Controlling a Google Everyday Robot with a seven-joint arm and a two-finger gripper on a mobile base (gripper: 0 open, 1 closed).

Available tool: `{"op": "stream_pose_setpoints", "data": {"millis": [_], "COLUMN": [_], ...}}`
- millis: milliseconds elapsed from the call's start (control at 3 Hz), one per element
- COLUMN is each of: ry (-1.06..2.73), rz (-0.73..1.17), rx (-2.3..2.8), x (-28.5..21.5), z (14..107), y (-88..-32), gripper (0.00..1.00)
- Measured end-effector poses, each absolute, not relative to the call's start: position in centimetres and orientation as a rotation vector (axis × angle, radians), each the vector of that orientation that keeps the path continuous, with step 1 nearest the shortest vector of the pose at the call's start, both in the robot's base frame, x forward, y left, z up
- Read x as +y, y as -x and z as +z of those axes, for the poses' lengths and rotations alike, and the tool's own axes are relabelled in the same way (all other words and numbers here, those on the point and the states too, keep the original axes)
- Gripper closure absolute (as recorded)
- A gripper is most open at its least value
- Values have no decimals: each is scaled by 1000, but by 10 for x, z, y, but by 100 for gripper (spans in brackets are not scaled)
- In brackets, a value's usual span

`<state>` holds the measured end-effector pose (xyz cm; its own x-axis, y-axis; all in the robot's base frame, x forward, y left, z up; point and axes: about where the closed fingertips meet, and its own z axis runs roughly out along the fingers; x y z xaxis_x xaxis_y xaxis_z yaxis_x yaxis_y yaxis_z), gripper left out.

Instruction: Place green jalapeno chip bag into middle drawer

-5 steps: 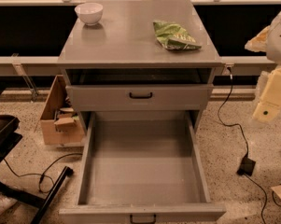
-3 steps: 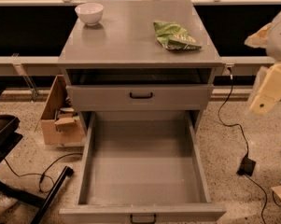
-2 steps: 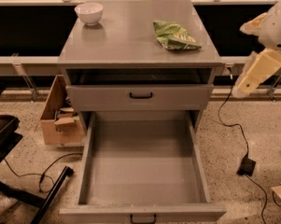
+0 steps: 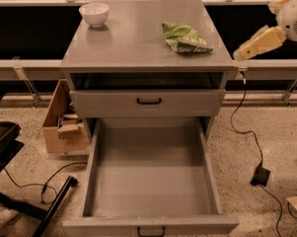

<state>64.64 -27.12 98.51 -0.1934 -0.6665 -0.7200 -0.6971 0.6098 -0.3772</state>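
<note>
The green jalapeno chip bag [image 4: 184, 37] lies crumpled on the right part of the grey cabinet top [image 4: 133, 43]. The middle drawer [image 4: 92, 168] is pulled fully out at the bottom of the view, and its wide grey tray holds nothing. My gripper [image 4: 241, 52] is at the end of a cream arm at the right. It hangs in the air just beyond the cabinet top's right edge, to the right of the bag and a little lower in the picture, apart from it and holding nothing.
A white bowl [image 4: 94, 14] stands at the back left of the cabinet top. A shallower drawer with a black handle [image 4: 149, 101] is closed above the open one. A cardboard box [image 4: 63, 126] sits to the cabinet's left, a black chair base [image 4: 19, 201] at lower left, and cables with a power adapter [image 4: 260, 175] to the right.
My arm has swung up and to the left, from low at the right edge of the view to just beside the cabinet top's right edge. The bag, bowl and drawers have not moved.
</note>
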Motion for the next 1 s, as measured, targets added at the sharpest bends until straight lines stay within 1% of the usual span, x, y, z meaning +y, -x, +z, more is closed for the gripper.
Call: {"op": "stream_pose_setpoints", "data": {"millis": [333,667,1000], "ry": [908,885,807], "rz": [54,63,126], "rx": [1815,1814,1799], "x": [-287,-281,-253], "z": [996,991,965], "y": [-709,-722,-786], "gripper": [0,0,0]}}
